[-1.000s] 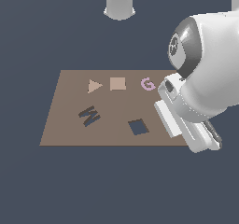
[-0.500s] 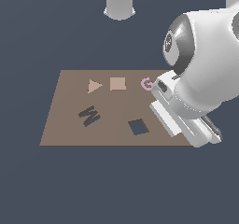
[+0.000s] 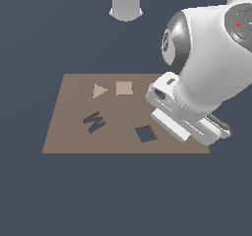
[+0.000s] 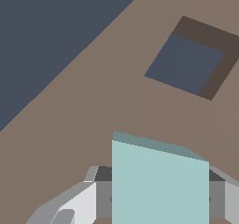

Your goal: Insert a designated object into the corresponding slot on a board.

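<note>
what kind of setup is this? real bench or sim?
Looks like a simulated shape-insertion scene, not a real bench: a flat brown board with a square slot and an M-shaped cutout lies on a featureless dark floor, everything flat-shaded. The gripper holds a pale teal block.

There is 1 brown board [image 3: 74, 132]. It carries 2 dark cutouts: 1 square slot [image 3: 145, 133] and 1 M-shaped cutout [image 3: 94, 122]. It bears 2 tan flat shapes: 1 triangle [image 3: 99, 90], 1 square [image 3: 124, 88]. 1 pale teal block [image 4: 158, 185] shows.
</note>
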Controlling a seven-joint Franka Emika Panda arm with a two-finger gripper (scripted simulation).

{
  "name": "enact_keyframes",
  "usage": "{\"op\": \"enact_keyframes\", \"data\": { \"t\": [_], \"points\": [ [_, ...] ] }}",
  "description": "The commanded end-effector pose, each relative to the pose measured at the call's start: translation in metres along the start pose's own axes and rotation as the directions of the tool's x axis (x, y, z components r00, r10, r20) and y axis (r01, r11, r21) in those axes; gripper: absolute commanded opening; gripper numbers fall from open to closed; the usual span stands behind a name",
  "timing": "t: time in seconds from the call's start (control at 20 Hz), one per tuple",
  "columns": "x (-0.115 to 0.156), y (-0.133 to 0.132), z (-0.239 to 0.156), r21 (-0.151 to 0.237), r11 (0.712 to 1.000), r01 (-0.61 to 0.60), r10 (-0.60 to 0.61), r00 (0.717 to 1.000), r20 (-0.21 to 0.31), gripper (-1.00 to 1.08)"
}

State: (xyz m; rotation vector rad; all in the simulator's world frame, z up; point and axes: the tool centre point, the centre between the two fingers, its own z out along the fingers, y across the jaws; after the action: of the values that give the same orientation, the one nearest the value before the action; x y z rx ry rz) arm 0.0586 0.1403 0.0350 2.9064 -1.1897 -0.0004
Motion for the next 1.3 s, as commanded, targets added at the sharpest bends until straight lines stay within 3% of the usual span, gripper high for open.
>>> {"op": "enact_keyframes", "data": {
  "t": [0.0,0.25,0.55,0.75,1.25],
  "points": [
    [0.004,0.006,-0.001,0.0,0.996,0.092,-0.092,0.996,-0.001,-1.0],
    [0.012,0.016,-0.002,0.0,0.962,0.271,-0.271,0.962,-0.001,-1.0],
    [0.025,0.026,-0.002,0.0,0.881,0.474,-0.474,0.881,-0.002,-1.0],
    [0.035,0.031,-0.003,-0.001,0.803,0.597,-0.597,0.803,-0.002,-1.0],
    [0.059,0.036,-0.004,-0.002,0.573,0.819,-0.819,0.573,-0.002,-1.0]
  ]
}}
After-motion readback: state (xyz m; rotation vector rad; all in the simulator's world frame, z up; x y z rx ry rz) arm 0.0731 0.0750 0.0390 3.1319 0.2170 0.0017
